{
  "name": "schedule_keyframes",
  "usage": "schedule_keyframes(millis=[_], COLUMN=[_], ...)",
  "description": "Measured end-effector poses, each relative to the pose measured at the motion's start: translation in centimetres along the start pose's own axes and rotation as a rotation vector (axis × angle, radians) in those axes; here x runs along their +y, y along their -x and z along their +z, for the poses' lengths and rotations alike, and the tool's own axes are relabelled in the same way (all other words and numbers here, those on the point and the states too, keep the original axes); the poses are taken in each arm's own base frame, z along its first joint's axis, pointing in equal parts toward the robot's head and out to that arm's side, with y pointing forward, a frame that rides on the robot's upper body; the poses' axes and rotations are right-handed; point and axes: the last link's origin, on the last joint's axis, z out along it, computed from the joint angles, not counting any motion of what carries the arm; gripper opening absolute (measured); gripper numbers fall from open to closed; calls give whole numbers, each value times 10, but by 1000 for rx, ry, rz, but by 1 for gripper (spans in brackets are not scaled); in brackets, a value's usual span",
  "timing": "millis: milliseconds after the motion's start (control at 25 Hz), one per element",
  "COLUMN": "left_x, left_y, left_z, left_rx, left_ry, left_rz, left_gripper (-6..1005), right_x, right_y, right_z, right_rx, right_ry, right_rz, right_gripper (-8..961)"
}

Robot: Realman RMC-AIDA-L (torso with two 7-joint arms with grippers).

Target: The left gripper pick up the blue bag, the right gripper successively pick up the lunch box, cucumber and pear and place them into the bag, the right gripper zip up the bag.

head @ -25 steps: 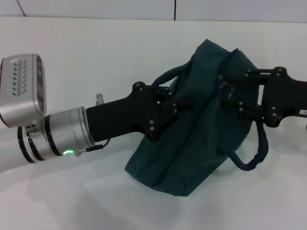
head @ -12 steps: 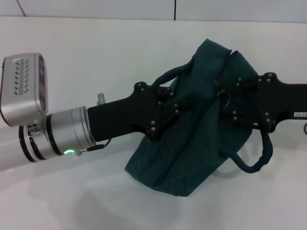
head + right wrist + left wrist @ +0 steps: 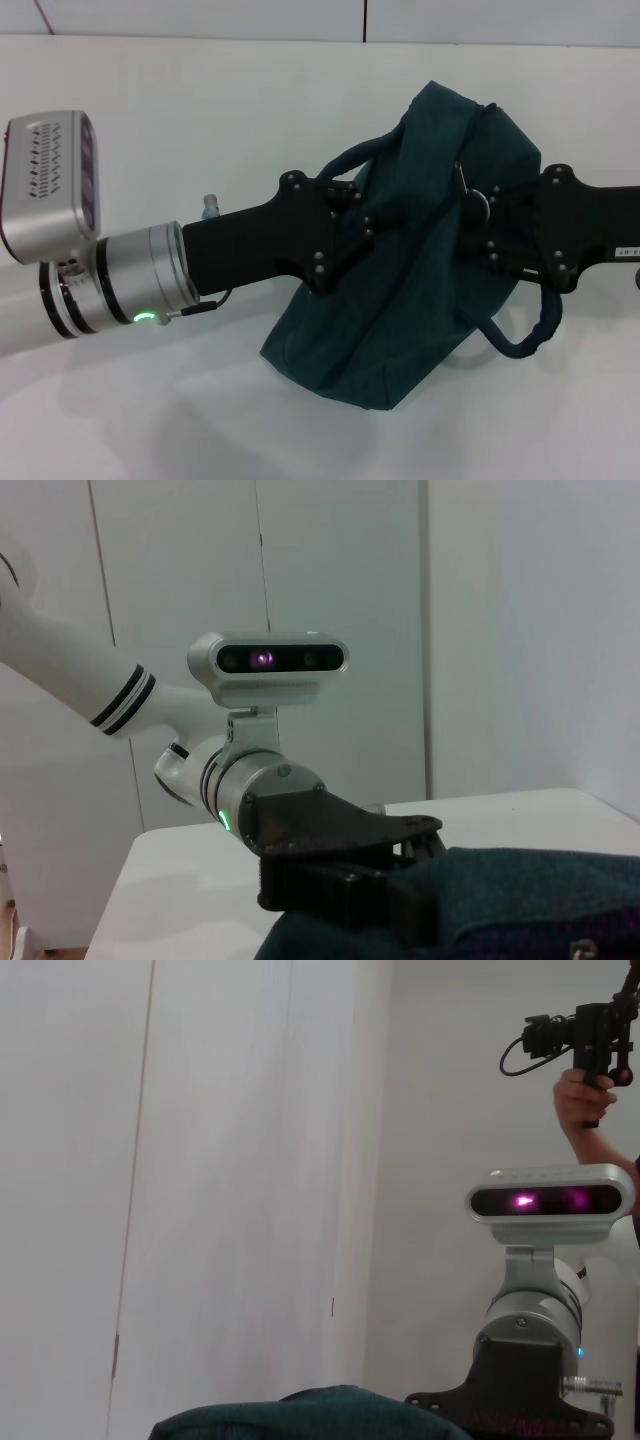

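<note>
Left gripper (image 3: 352, 222) reaches in from the left, fingers clenched on the near side of the blue bag (image 3: 420, 260), holding it raised off the white table (image 3: 200, 110). Right gripper (image 3: 480, 225) enters from the right at the bag's top seam; whether it grips there cannot be told.

The blue bag (image 3: 400, 290) is soft, matt cloth — creased and slack. Both grippers look like matt black plastic; the left arm's cuff (image 3: 145, 280) is brushed metal, the desk (image 3: 200, 110) smooth white.
</note>
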Motion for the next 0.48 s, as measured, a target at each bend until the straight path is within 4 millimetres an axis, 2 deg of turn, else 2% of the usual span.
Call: schedule_keyframes(millis=[280,480], left_x=[0,1], left_y=[0,1], left_z=[0,-1], left_rx=[0,-1], left_ry=[-1,-3], left_rz=[2,9], left_gripper=[79,78], right_x=[-1,-7], right_y=[-2,-3], right_z=[-1,-2], right_rx=[-4,-11], right_ry=[-23,-66], right_rz=[3,4], right_gripper=[378,235])
